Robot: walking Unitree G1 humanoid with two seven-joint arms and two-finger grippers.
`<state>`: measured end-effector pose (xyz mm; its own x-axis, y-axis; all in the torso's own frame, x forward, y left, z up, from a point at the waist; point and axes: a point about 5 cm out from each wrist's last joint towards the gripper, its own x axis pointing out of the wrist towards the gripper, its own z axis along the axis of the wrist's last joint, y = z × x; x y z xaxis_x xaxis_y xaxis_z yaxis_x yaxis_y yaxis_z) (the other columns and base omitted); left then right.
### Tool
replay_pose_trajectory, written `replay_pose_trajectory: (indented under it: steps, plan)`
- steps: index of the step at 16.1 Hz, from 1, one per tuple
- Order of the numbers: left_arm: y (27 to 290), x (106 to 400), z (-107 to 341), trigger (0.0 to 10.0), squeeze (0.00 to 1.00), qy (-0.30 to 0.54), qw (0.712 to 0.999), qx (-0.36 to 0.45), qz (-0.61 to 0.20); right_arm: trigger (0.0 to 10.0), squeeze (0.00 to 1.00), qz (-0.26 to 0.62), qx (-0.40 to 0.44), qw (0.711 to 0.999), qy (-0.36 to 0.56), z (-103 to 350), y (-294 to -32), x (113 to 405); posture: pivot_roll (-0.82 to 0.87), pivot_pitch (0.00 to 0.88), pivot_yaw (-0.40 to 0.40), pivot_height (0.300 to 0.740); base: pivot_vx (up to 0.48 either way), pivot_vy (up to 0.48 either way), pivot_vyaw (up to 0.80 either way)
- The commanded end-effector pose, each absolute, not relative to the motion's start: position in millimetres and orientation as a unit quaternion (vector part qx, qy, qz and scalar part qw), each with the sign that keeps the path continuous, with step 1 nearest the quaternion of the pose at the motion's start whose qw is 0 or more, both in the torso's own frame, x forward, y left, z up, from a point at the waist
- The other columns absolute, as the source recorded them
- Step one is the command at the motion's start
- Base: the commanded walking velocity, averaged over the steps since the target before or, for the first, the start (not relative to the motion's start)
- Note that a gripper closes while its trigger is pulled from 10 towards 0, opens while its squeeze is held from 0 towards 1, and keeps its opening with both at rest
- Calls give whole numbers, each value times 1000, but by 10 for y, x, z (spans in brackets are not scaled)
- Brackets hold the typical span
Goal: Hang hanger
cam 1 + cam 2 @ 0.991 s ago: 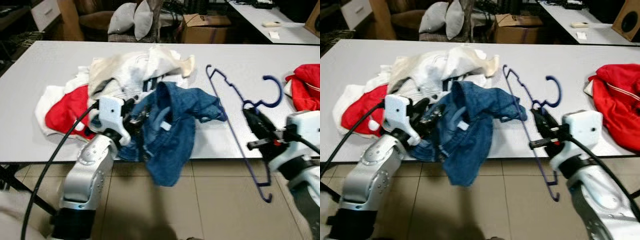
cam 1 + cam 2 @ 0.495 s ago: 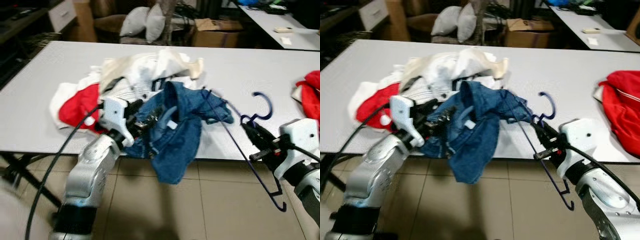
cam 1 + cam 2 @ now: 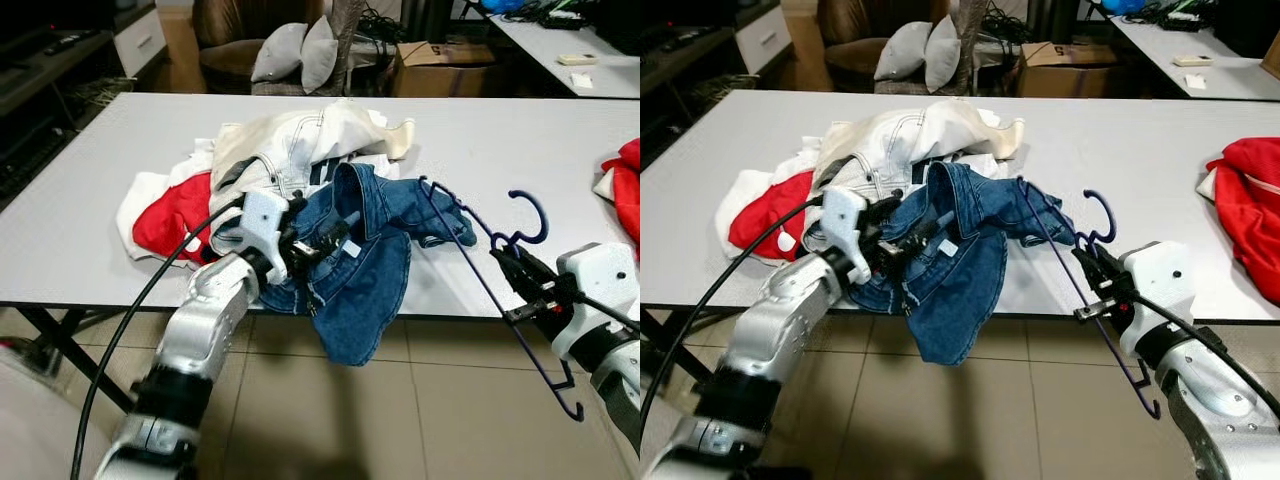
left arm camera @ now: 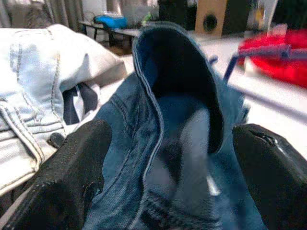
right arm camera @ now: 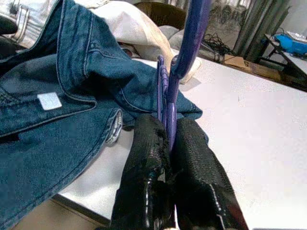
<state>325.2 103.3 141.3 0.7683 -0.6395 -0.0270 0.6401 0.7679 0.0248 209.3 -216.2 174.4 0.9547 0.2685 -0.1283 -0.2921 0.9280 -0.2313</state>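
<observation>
A blue denim shirt lies at the table's front edge, its lower half hanging over the side and its collar raised. My left gripper is at the collar. In the left wrist view its fingers stand wide apart with the denim collar between them. A thin purple hanger slants from the shirt's right sleeve down past the table edge, hook up. My right gripper is shut on the hanger just below the hook.
A pile of white and pale denim clothes and a red garment lie behind the shirt on the grey table. Another red garment is at the far right. Cushions and a cardboard box stand beyond.
The view has shifted and drawn back. The right gripper has lowered the hanger a little; its far end meets the shirt's right sleeve. The left gripper stays at the collar.
</observation>
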Motion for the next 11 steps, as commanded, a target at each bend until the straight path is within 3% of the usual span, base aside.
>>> replay_pose_trajectory:
  steps: [1, 2, 3, 5, 11]
  plan:
    - [1040, 3280, 1383, 10000, 0, 14, 940, 49, -338, 10000, 0, 150, -135, 978, 47, 1731, -2153, 2094, -164, 0, 70, 740, 0, 0, 0]
    - [1066, 3321, 1354, 10000, 0, 15, 943, 77, -324, 10000, 0, 152, -135, 978, 44, 1737, -2139, 2096, -162, 0, 67, 740, 0, 0, 0]
    - [1074, 3337, 1340, 4353, 0, 16, 943, 88, -322, 10000, 0, 153, -134, 978, 43, 1737, -2132, 2103, -162, 0, 67, 740, 0, 0, 0]
    - [1090, 3352, 1317, 0, 0, 18, 945, 94, -314, 10000, 0, 158, -135, 977, 43, 1728, -2118, 2107, -155, 0, 61, 740, 0, 0, 0]
    - [1086, 3417, 1332, 0, 0, 7, 949, 71, -308, 10000, 0, 160, -136, 977, 40, 1727, -2109, 2102, -158, 0, 64, 740, 0, 0, 0]
